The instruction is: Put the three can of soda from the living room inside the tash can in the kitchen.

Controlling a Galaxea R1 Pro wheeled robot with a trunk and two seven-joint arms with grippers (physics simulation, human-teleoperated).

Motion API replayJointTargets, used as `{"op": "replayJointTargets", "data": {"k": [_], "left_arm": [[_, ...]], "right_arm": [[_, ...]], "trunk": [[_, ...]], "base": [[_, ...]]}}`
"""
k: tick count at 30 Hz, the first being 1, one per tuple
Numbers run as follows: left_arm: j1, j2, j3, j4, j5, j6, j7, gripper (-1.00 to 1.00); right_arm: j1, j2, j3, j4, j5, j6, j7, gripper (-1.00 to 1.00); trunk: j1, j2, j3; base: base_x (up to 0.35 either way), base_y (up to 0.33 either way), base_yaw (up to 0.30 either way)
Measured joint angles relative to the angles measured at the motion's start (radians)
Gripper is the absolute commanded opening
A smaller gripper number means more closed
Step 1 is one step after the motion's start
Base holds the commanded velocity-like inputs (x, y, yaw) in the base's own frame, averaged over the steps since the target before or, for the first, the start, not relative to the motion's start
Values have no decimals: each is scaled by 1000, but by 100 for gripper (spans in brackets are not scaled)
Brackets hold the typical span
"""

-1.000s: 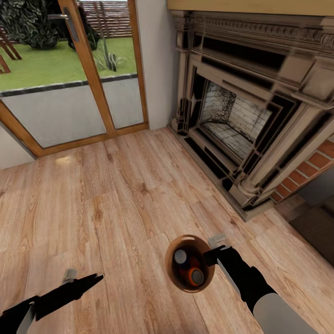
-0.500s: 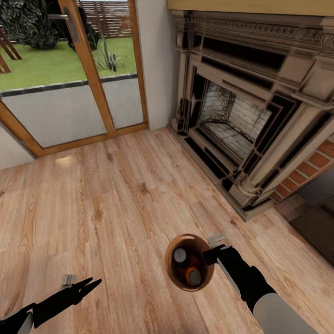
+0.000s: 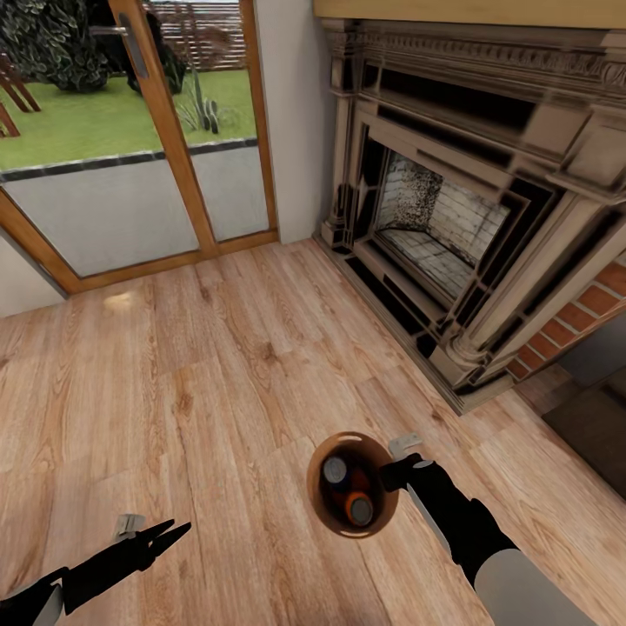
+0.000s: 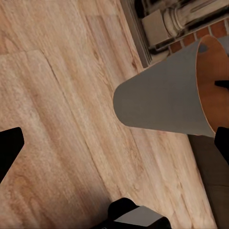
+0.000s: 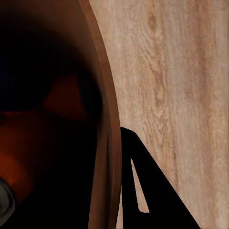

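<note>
Trash can [image 3: 323,504] w/ soda cans [image 3: 349,492] inside hangs above wood floor [image 3: 217,391] nr fireplace [image 3: 443,226]. Right pincer [image 3: 393,470] clamps its rim, prob. for carrying to kitchen. Left pincer [image 3: 161,537] empty; how wide, can't tell.

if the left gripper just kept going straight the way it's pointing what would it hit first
Probably the trash can: in the left wrist view its grey wall lies ahead of the left gripper, off to one side. Depth is unclear, so it might pass and meet the wood floor.

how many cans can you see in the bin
2 tops show in the bin, held by the right gripper: one grey-topped can, one orange can. A third may be hidden.
</note>
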Motion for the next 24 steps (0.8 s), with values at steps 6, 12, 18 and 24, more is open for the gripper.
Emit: {"op": "replayJointTargets", "data": {"k": [6,12,18,24], "left_arm": [[0,-2,-1,0,0,0,0,100],[0,-2,-2,0,0,0,-2,100],[0,-2,-15,-7,-1,0,-88,100],[0,-1,-22,-27,-1,1,-159,100]], "right_arm": [[0,4,0,0,5,-1,-1,-100],[0,11,1,0,0,-2,0,-100],[0,13,1,-8,-1,-2,0,-100],[0,15,1,-14,-1,-2,0,-100]], "trunk": [[23,-42,-19],[46,-84,-38],[58,-105,-47],[61,-112,-50]], "base": [[0,0,0],[0,0,0],[0,0,0],[0,0,0]]}}
